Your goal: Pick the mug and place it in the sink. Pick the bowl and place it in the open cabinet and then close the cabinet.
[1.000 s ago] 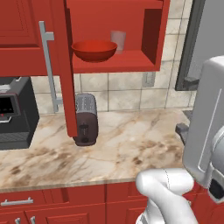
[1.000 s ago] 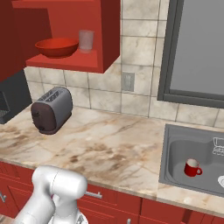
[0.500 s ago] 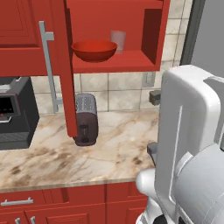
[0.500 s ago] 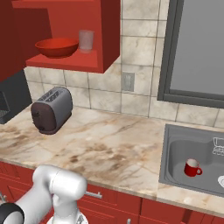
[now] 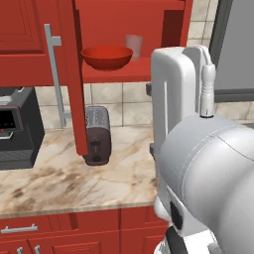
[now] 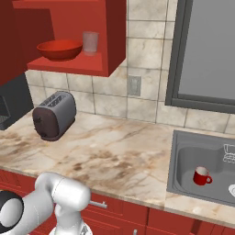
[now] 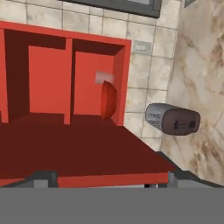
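Bowl [image 5: 106, 56] on cabinet [image 5: 163, 34] shelf (door open)

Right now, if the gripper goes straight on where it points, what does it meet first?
Most likely the open cabinet door, whose dark red panel lies just ahead of the fingertips. The bowl sits farther in; depth is unclear.

The white arm [image 5: 198, 163] fills the right half of the left base view, its big rounded joint at lower right and an upright link rising to the upper middle. In the right base view an elbow segment [image 6: 50, 202] shows at lower left. The gripper [image 7: 109, 178] at the hand view's bottom has its jaws wide apart, holding nothing.
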Robot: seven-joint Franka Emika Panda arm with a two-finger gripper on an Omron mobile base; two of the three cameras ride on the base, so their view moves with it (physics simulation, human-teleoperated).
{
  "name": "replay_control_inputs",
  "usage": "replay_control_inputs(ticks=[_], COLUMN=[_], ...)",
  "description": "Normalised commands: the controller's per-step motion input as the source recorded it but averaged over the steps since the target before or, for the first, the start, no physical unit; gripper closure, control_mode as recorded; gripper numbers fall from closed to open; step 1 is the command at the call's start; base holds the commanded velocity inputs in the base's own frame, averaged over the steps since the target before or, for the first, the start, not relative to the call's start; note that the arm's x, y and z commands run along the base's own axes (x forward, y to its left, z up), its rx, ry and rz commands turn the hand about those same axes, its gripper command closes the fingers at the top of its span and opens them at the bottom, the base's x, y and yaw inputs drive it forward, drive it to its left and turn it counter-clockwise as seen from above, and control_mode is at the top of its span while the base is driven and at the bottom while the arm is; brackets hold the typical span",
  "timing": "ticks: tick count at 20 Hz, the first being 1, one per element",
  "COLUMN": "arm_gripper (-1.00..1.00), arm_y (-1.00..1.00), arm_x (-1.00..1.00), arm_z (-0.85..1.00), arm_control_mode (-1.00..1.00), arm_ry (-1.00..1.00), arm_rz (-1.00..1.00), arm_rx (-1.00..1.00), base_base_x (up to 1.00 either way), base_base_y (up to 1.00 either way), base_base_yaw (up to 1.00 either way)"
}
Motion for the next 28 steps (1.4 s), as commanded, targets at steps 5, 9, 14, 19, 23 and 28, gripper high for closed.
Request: replay_control_inputs(ticks=[5,9,14,19,23,28], arm_gripper=[-1.0,-1.0,-1.0,-1.0,-1.0,-1.0], arm_y=[0.24,0.13,-0.01,-0.02,-0.06,-0.03], arm_x=[0.23,0.12,0.04,0.21,0.31,0.46], arm_z=[-0.42,-0.57,-0.33,-0.3,-0.3,-0.37], arm_control_mode=[-1.0,-1.0,-1.0,-1.0,-1.0,-1.0], arm_ry=[-0.02,-0.04,-0.11,-0.1,-0.11,-0.1], arm_rz=[0.03,0.07,0.08,0.09,0.1,0.1], arm_rx=[0.0,0.0,0.0,0.0,0.0,0.0], base_base_x=[0.0,0.0,0.0,0.0,0.0,0.0], base_base_y=[0.0,0.0,0.0,0.0,0.0,0.0], base_base_yaw=[0.0,0.0,0.0,0.0,0.0,0.0])
